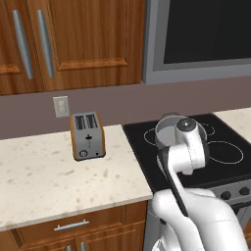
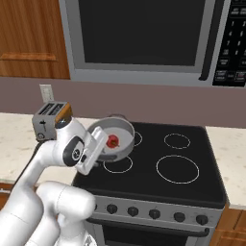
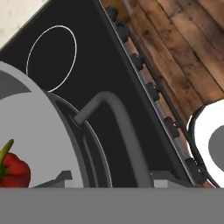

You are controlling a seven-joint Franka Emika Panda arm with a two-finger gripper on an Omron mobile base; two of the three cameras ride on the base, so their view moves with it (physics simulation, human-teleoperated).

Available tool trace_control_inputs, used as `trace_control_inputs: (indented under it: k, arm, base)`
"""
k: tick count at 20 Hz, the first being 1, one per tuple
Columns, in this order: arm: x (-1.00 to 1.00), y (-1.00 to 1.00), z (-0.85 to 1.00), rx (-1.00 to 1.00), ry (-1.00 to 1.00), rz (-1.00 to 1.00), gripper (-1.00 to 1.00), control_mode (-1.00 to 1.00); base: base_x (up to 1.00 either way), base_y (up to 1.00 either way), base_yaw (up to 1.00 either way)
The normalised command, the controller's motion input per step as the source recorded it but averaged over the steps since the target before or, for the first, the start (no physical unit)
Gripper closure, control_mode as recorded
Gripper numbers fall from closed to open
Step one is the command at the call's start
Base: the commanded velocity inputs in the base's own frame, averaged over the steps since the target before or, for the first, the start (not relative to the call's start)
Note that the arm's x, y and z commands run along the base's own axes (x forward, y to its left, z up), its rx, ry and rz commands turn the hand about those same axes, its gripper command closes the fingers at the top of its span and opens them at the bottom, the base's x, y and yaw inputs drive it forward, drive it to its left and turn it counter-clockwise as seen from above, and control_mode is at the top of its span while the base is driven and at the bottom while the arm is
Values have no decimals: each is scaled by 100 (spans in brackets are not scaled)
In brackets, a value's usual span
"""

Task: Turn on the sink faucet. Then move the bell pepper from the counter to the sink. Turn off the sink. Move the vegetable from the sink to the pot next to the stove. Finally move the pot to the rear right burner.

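Observation:
A grey pot (image 2: 126, 139) is over the left side of the black stove (image 2: 192, 182), with the red bell pepper (image 2: 113, 140) inside it. My gripper (image 2: 102, 144) comes at the pot from the front left, open around its looped handle (image 3: 124, 127). In the hand view the pepper (image 3: 15, 170) lies on the pot's floor (image 3: 43, 131) at the lower left, and the handle runs down between my fingertips. The pot (image 1: 166, 128) shows behind my wrist in the left base view. The rear right burner (image 2: 177, 140) is a bare ring. The sink and faucet are out of view.
A toaster (image 1: 87, 136) stands on the beige counter (image 1: 49, 181) left of the stove. A microwave (image 2: 139, 33) hangs above the cooktop. Knobs (image 2: 153, 213) line the steel front. The large front right ring (image 2: 178, 169) has nothing on it.

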Motion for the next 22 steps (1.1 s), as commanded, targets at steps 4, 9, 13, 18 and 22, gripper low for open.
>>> trace_control_inputs:
  k: [4,9,13,18,22]
  arm:
    - [25,-68,0,5,3,-24,100,-100]
    - [39,-69,0,9,2,-8,100,-100]
    - [47,-73,0,10,2,-3,100,-100]
    - [48,-48,-2,7,5,-2,100,-100]
    - [47,-21,-6,0,4,0,100,-100]
  base:
    - [0,0,0]
    - [0,0,0]
    - [0,0,0]
    - [0,0,0]
    - [0,0,0]
